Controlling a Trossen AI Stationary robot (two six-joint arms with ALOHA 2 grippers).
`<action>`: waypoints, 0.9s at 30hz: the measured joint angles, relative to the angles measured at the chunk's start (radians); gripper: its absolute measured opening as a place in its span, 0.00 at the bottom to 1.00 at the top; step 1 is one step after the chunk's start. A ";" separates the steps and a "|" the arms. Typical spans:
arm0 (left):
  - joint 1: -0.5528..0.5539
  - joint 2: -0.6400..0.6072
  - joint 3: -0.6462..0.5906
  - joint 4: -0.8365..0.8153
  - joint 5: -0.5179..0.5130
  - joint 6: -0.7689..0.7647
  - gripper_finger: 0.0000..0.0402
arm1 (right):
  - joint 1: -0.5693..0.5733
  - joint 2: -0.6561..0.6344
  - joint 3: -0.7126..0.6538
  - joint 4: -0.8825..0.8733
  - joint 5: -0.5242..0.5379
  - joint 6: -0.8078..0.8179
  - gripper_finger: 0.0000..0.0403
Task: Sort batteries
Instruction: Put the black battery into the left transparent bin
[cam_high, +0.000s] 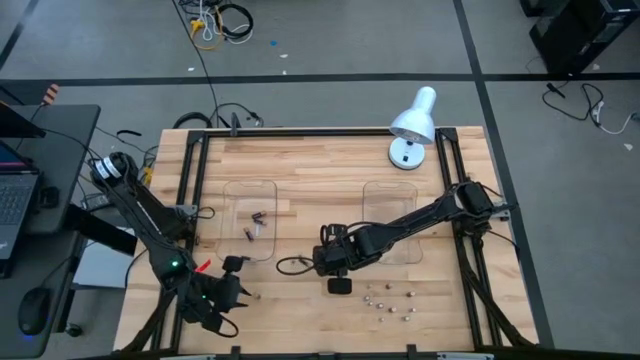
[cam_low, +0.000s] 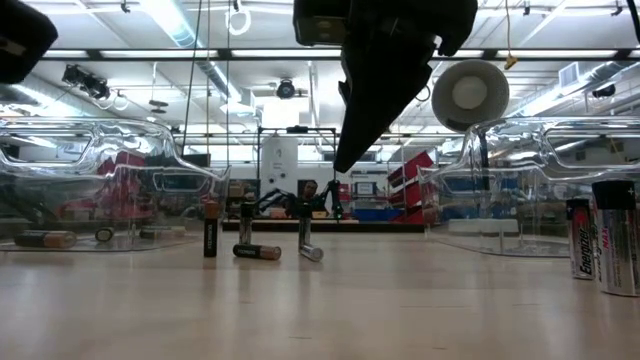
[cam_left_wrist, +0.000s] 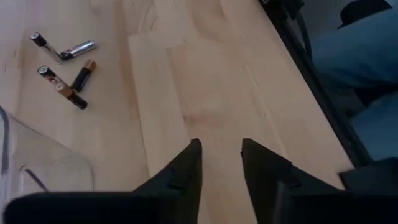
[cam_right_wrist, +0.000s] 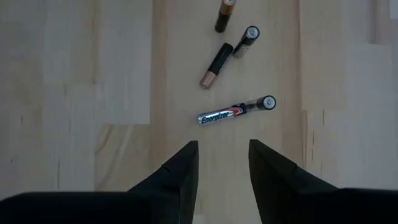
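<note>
High view: loose batteries (cam_high: 388, 300) scattered lower right of centre on the wooden table (cam_high: 320, 160), more inside the left clear tray (cam_high: 250, 220); right gripper (cam_high: 340, 285) angled down beside the scatter, left gripper (cam_high: 222, 300) low at lower left.

Low view: several batteries upright, two lying flat beside them, one roughly across frame, the silver one pointing toward the camera.

Left wrist view: fingers (cam_left_wrist: 186, 171) parted narrowly over bare wood, empty; five cells upper left.

Right wrist view: fingers (cam_right_wrist: 183, 168) apart, empty; silver Energizer battery (cam_right_wrist: 236, 111) lying crosswise just ahead, three more above.
</note>
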 joint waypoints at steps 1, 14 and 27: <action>0.000 0.000 -0.015 0.026 -0.007 0.000 0.32 | 0.001 0.000 0.000 0.000 0.001 0.000 0.31; 0.000 -0.001 -0.135 0.187 -0.066 0.001 0.41 | -0.001 0.000 0.000 0.000 0.010 0.000 0.31; 0.000 0.049 -0.134 0.215 -0.108 0.008 0.41 | -0.001 0.000 0.000 0.000 0.029 0.000 0.31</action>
